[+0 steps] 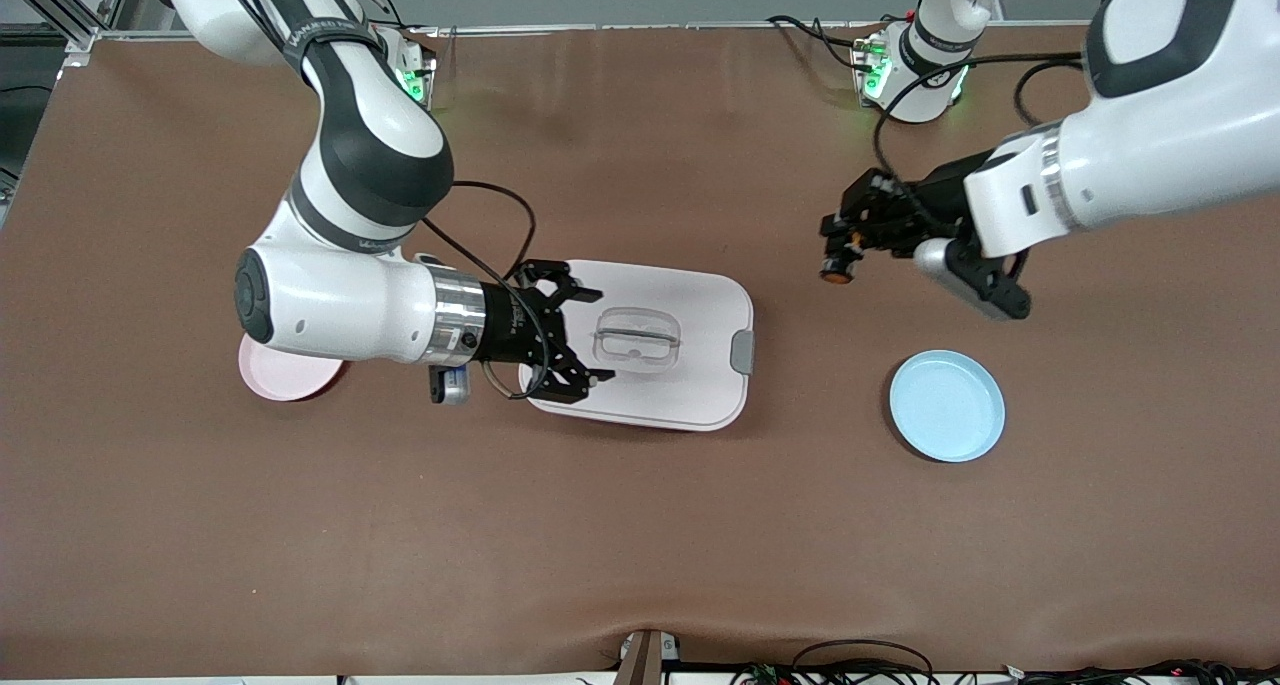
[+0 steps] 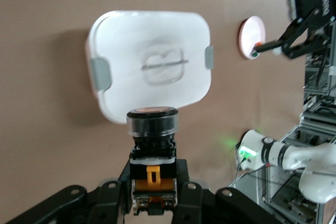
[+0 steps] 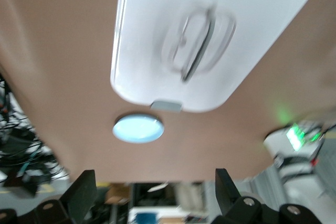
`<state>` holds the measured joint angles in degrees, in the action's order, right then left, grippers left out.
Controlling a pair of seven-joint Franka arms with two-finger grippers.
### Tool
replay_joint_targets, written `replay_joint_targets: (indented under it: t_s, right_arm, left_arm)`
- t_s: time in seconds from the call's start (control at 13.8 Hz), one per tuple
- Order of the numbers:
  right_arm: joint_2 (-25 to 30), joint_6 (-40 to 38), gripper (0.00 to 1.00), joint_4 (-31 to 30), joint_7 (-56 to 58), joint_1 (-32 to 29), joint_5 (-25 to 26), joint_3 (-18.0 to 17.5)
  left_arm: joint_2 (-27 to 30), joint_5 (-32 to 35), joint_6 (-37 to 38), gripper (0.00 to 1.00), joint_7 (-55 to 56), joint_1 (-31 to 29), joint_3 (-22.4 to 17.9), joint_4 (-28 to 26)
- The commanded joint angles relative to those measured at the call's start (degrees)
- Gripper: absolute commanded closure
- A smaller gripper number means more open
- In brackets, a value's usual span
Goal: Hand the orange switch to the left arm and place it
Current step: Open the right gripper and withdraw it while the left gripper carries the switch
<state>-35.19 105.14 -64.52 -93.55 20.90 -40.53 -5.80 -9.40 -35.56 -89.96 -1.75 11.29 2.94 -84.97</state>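
Starting at the left edge of the front view, the pink plate (image 1: 275,377) sat mostly tucked under the right arm (image 1: 340,300), just its lower rim poking out around the middle left of the frame. That arm came down from the upper left and stretched sideways toward the center. Its right gripper (image 1: 578,332) hung over the end of the box (image 1: 650,347) that lies toward the right arm's end of the table, fingers spread wide apart with nothing between them. In the right wrist view you could see both fingertips (image 3: 81,195) at the bottom corners, well separated, with the white lid above them.

The box itself sat pretty much dead center of the front frame, lid on, clear handle (image 1: 637,338) in the middle and a grey latch (image 1: 742,352) on the end toward the left arm's end of the table.

Moving on to the right half, the left gripper (image 1: 838,255) was up in the air over bare brown table (image 1: 640,525), between the box and the left arm's base, in the upper right area of the frame. It was clamped on the orange switch (image 1: 836,270), so the switch was off the table and clear of the box. The left wrist view showed it well: black body pinched between the fingers (image 2: 113,195), orange-topped round cap (image 2: 153,120) sticking out.

Lower right of center, the blue plate (image 1: 947,406) sat on the table with nothing on it, nearer the front camera than the left gripper's spot. The left arm (image 1: 1150,155) filled the upper right corner.
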Motion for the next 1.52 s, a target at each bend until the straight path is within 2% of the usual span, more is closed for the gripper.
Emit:
replay_joint_targets:
  t_s: [0.0, 0.36, 0.8, 1.09, 1.23, 1.45]
  right_arm:
    - [2.04, -7.64, 0.0, 0.45, 10.88, -3.04, 3.09, -0.44]
    - [4.85, -19.6, 0.0, 0.63, 36.63, -10.61, 6.86, -0.7]
    - [6.8, -27.08, 0.0, 0.63, 66.62, -15.36, 19.42, -0.61]
    - [7.15, -32.97, 0.0, 0.63, 77.19, -19.66, 23.38, -0.61]
    - [7.24, -34.82, 0.0, 0.63, 80.7, -19.93, 28.73, -0.79]
    - [9.43, -35.96, 0.0, 0.63, 87.83, -19.93, 36.82, -0.53]
  left_arm:
    - [3.06, 3.2, 4.6, 1.0, 0.69, -3.2, -0.04, -0.29]
    - [8.69, 17.69, 8.22, 1.0, 14.9, -3.47, 0.66, -0.64]
    - [8.79, 27.2, 7.61, 1.0, 34.48, -3.21, 0.84, -0.29]
    - [7.21, 27.91, 7.69, 1.0, 51.2, -4.87, -0.04, 1.21]
    - [5.11, 28.52, 7.61, 1.0, 54.03, -6.71, -0.12, 1.21]
    - [0.45, 33.96, 5.77, 1.0, 60.87, -7.07, 0.05, 1.03]
